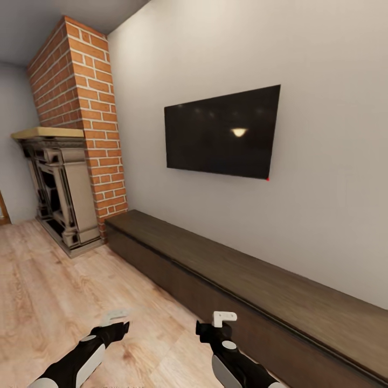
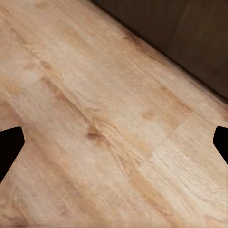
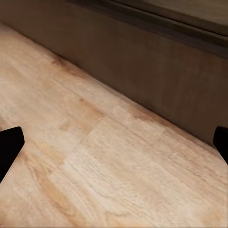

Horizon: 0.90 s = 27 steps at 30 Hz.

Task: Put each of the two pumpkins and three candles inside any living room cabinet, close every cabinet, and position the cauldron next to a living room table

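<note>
The robot faces the cabinet (image 1: 253, 280), a long low dark unit running along the wall under the TV (image 1: 222, 132), with a brick chimney (image 1: 81, 108) and fireplace (image 1: 59, 188) past its far end. Both arms hang low over the wood floor (image 1: 59, 291). The left gripper (image 1: 116, 322) and the right gripper (image 1: 218, 322) carry nothing; in each wrist view the dark fingers (image 2: 10, 147) (image 3: 10, 145) sit at opposite edges with bare floor between them, so both pairs are spread wide and empty. The cabinet front (image 3: 142, 71) lies just ahead of the right fingers and farther ahead of the left ones (image 2: 190, 38); its fronts look shut, with no gap showing. No pumpkin, candle, cauldron or bench appears here. The step in hand seems to be an approach to the cabinet, probably to open it before anything is fetched. The fronts have no handles, so the next move likely calls for bringing the right fingers to a front's edge or top seam and pulling it open.
</note>
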Tool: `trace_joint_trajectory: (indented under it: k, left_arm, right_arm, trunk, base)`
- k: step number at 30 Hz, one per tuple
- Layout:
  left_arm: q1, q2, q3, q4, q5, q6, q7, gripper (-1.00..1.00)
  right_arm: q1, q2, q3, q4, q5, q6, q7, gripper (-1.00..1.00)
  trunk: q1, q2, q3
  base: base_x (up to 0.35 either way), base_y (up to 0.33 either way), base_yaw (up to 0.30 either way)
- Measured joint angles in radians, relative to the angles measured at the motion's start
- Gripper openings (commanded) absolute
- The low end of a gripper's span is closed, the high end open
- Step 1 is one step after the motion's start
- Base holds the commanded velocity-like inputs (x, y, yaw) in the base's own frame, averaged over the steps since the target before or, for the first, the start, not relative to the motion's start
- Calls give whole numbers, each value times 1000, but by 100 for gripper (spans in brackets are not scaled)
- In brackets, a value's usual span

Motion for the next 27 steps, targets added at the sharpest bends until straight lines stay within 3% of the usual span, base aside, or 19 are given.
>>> trace_joint_trajectory:
  k: [27]
  left_arm:
    - [0,-1,2,0,0,0,1,100]
  right_arm:
    - [0,3,5,1,3,0,0,100]
  trunk:
    - [-104,189,85]
  base:
    - [0,0,275]
